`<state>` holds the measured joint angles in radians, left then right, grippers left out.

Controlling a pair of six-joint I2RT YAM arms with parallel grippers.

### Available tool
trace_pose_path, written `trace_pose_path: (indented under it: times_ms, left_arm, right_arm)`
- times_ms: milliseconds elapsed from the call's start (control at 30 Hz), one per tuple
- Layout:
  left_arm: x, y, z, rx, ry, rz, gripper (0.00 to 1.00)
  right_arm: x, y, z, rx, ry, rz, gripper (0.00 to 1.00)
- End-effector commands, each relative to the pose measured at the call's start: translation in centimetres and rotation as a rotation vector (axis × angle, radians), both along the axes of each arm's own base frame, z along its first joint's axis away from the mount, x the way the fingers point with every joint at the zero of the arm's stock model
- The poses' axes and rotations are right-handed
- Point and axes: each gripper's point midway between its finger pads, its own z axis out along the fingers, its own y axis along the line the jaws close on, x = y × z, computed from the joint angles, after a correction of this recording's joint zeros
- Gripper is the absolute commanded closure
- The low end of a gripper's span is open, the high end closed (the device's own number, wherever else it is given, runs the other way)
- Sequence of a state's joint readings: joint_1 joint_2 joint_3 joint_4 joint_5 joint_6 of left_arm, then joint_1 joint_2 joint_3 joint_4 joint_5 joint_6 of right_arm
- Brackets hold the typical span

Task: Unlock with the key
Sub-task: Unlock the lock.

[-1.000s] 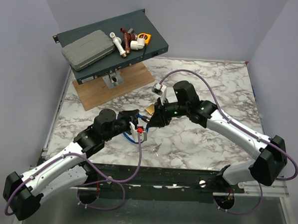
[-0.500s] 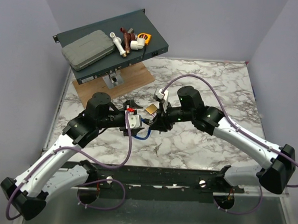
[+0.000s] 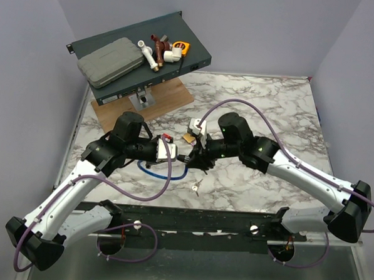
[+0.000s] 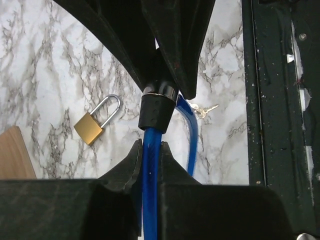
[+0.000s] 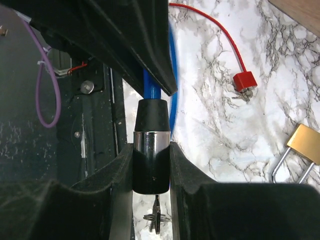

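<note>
A blue cable lock with a black-and-chrome lock cylinder [image 5: 151, 150] is held between both grippers above the marble. My left gripper [image 4: 150, 147] is shut on the blue cable [image 4: 149, 165] just behind the black collar. My right gripper [image 5: 151, 147] is shut on the lock cylinder. The two meet in the top view, left gripper [image 3: 177, 153] and right gripper [image 3: 195, 158]. A tiny silver key [image 3: 197, 187] shows on the marble in front of them, also in the left wrist view [image 4: 204, 109]. A small key on a ring [image 5: 156, 220] shows just below the cylinder's end; I cannot tell if it is inserted.
A brass padlock [image 3: 188, 138] [image 5: 305, 144] with a silver shackle lies on the marble behind the grippers [image 4: 91, 127]. A red plug on a red wire [image 5: 245, 80] lies near it. A wooden board [image 3: 144, 109] and a dark shelf [image 3: 197, 56] with a grey case stand back left. A black rail [image 3: 233, 221] runs along the front.
My left gripper has moved slightly towards the front edge. My right gripper has shifted slightly left and nearer. Both grippers now meet on the cable lock. The padlock has not moved.
</note>
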<state>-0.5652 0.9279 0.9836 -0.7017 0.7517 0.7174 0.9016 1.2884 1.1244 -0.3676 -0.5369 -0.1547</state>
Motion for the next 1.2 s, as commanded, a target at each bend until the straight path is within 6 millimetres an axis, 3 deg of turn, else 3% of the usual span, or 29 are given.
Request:
trace_pose_path:
  times_ms: [0, 133, 200, 367, 500, 667, 767, 967, 1067, 1133, 1167]
  left_arm:
    - [-0.2, -0.8, 1.3, -0.06, 0.0, -0.022, 1.0]
    - [0.3, -0.8, 1.2, -0.067, 0.005, 0.015, 1.0]
    - [0.2, -0.6, 1.0, -0.063, 0.005, 0.022, 1.0]
    - [0.3, -0.3, 0.4, -0.06, -0.004, 0.044, 1.0]
    - [0.0, -0.2, 0.3, -0.06, -0.008, 0.034, 1.0]
    - [-0.2, -0.2, 0.4, -0.056, -0.023, 0.014, 1.0]
    - [-0.3, -0.2, 0.4, -0.054, -0.036, 0.001, 1.0]
    - [-1.0, 0.2, -0.4, -0.03, -0.059, -0.041, 1.0]
    - [-1.2, 0.3, -0.5, -0.023, -0.069, -0.057, 1.0]
    - [-1.6, 0.4, -0.6, -0.019, -0.076, -0.081, 1.0]
    - [-1.7, 0.4, -0.6, -0.018, -0.078, -0.085, 1.0]
  right_arm:
    - [0.3, 1.2, 2.8, 0.082, -0.067, 0.014, 0.95]
    - [0.8, 0.7, 3.3, 0.1, -0.073, -0.044, 0.72]
    - [0.9, -0.1, 3.9, 0.11, -0.089, -0.088, 0.66]
    - [0.9, -3.1, 5.0, 0.13, -0.143, -0.197, 0.63]
    - [0.4, -4.7, 4.4, 0.103, -0.145, -0.224, 0.61]
    - [-0.6, -4.8, 3.5, 0.07, -0.116, -0.176, 0.58]
    - [-1.1, -4.6, 2.9, 0.056, -0.105, -0.135, 0.51]
    - [-0.8, -5.2, 3.1, 0.05, -0.131, -0.157, 0.43]
    - [-0.5, -5.5, 2.9, 0.04, -0.138, -0.183, 0.36]
    - [-0.4, -5.8, 2.6, 0.033, -0.141, -0.193, 0.19]
    - [-0.4, -5.8, 2.6, 0.035, -0.14, -0.193, 0.17]
